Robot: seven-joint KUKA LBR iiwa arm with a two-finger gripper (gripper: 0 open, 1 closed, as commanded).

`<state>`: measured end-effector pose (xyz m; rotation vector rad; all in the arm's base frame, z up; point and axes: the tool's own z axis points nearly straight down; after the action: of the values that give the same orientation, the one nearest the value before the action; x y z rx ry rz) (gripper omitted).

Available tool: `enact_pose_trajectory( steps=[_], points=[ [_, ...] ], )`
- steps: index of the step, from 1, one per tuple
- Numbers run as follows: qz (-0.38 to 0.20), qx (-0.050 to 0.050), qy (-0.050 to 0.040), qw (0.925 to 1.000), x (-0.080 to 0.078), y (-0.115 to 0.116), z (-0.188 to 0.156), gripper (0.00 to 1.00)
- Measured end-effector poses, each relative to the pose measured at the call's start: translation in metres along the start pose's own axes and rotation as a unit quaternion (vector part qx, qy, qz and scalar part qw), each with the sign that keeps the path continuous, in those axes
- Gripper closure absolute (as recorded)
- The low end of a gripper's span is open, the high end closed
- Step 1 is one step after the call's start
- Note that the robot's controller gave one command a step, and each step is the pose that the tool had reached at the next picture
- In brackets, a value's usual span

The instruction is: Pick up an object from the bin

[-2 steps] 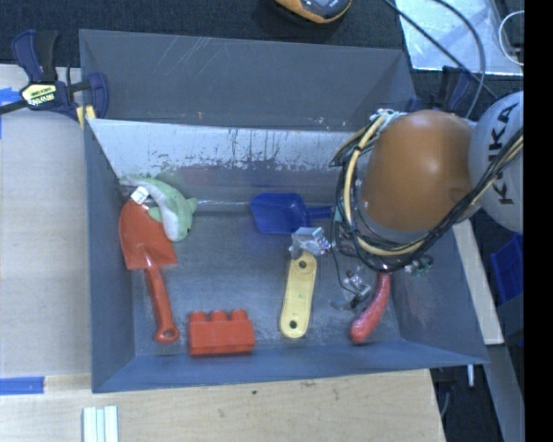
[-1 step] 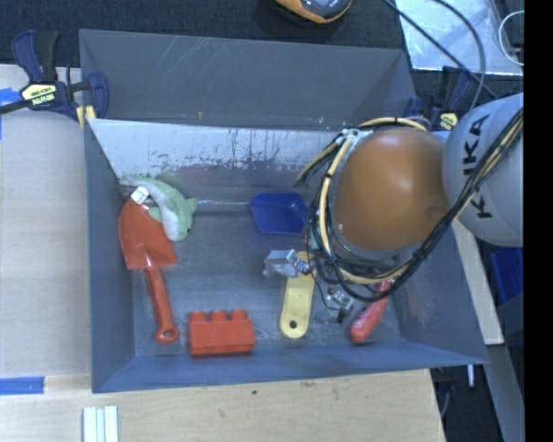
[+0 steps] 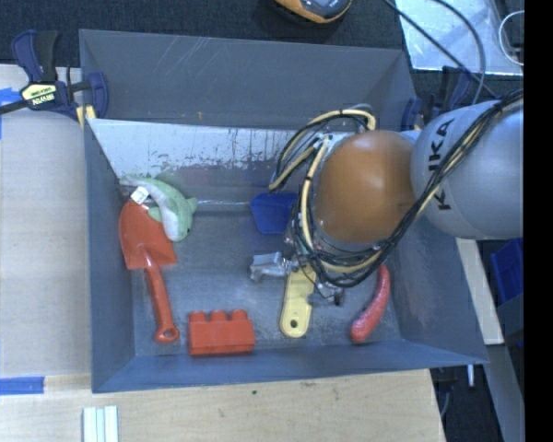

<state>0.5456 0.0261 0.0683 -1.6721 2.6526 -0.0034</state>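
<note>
In the right half of the grey metal bin [image 3: 106, 284], my arm [image 3: 475, 173] reaches in from the right. Its wrist sits under a rounded orange cover [image 3: 361, 187] looped with yellow and black cables [image 3: 304, 155]. My tool [image 3: 286, 267] hangs low beneath that cover, close to the bin floor, with a grey metal part jutting out to the left. I cannot tell whether the tool is apart or together, because the cover and cables hide most of it.

A flat yellow piece [image 3: 296, 309] with a small hole in its rounded near end points toward the front wall, and its far end runs in under my tool. I cannot tell whether the two touch. Just right of it lies a curved red pepper-shaped thing [image 3: 370, 309], and behind my tool sits a blue thing [image 3: 273, 212]. Along the front wall, left of the yellow piece, lies a red brick [image 3: 221, 331]. On the left side lies a red toy shovel [image 3: 149, 256], its blade touching a green and white bundle [image 3: 170, 208] toward the back
</note>
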Motion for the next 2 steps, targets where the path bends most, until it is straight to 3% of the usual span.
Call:
enact_pose_trajectory(
  steps=[1, 2],
  points=[
    [-0.125, -0.001, -0.0008, 0.9921, 0.0101, 0.0052, -0.0039, 1.0],
    [-0.125, -0.001, -0.0008, 0.9922, 0.01, 0.0052, -0.0039, 1.0]
  ],
)
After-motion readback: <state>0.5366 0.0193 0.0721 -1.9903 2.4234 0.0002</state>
